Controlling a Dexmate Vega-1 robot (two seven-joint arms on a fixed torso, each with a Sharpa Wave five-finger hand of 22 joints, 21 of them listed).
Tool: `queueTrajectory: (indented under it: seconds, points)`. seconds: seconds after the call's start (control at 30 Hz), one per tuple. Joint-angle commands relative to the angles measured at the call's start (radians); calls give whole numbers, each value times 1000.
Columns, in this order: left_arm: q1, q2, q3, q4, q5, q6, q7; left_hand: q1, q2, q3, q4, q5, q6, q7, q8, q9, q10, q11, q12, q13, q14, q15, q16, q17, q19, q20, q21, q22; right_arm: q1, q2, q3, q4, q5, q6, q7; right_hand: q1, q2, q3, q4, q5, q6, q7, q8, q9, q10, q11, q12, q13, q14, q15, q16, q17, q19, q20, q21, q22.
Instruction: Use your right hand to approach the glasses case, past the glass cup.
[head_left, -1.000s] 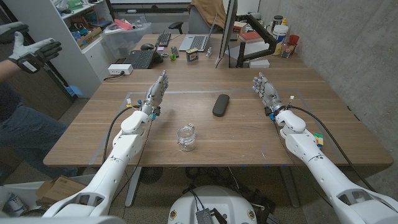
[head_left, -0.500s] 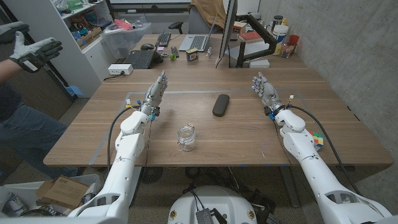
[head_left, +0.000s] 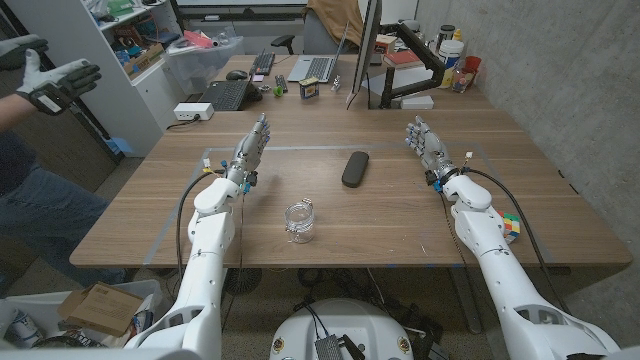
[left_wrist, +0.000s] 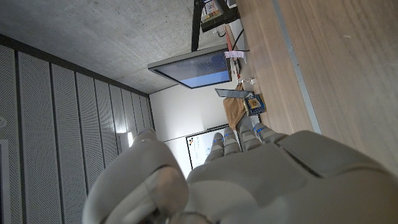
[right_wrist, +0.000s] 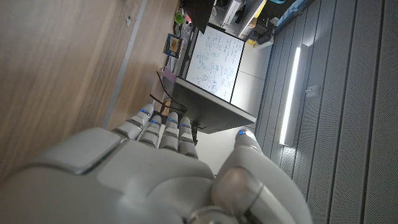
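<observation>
A dark oval glasses case (head_left: 354, 168) lies on the wooden table (head_left: 380, 215) near its middle. A clear glass cup (head_left: 299, 221) stands closer to the front edge, left of the case. My right hand (head_left: 427, 148) hovers edge-down above the table to the right of the case, fingers straight and apart, holding nothing; the right wrist view shows its palm (right_wrist: 161, 174). My left hand (head_left: 252, 152) hovers the same way to the left of the case, also holding nothing, and its palm (left_wrist: 249, 180) appears in the left wrist view.
A keyboard (head_left: 228, 94), laptop (head_left: 317, 68), monitor (head_left: 364, 50) and small items crowd the table's far edge. A colourful cube (head_left: 512, 225) lies by my right forearm. A person's gloved hand (head_left: 55, 82) reaches in at the far left.
</observation>
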Motion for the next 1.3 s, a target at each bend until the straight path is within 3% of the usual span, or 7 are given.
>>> queueTrajectory:
  seconds: [0.03,1.3]
  points:
    - [-18,-25,-36,13,37,3,-34,8,3,-3,-2,4,-2,3,1,5,-1,2,0,4,-6,-1,1,5,-4,-69,0,2,16,28,28,16,-47,5,22,5,5,6,-3,2,9,-1,3,3,11,2,2,5,10,3,6,2,5,-6,3,4]
    - [2,-22,-26,-66,66,48,-45,9,10,-8,-4,2,5,-2,-1,5,0,-1,-5,5,-8,1,0,6,-9,-57,-4,2,81,12,-3,119,-105,169,98,6,4,4,-6,1,10,-24,0,4,10,-10,-1,6,14,-1,6,3,3,-1,2,4]
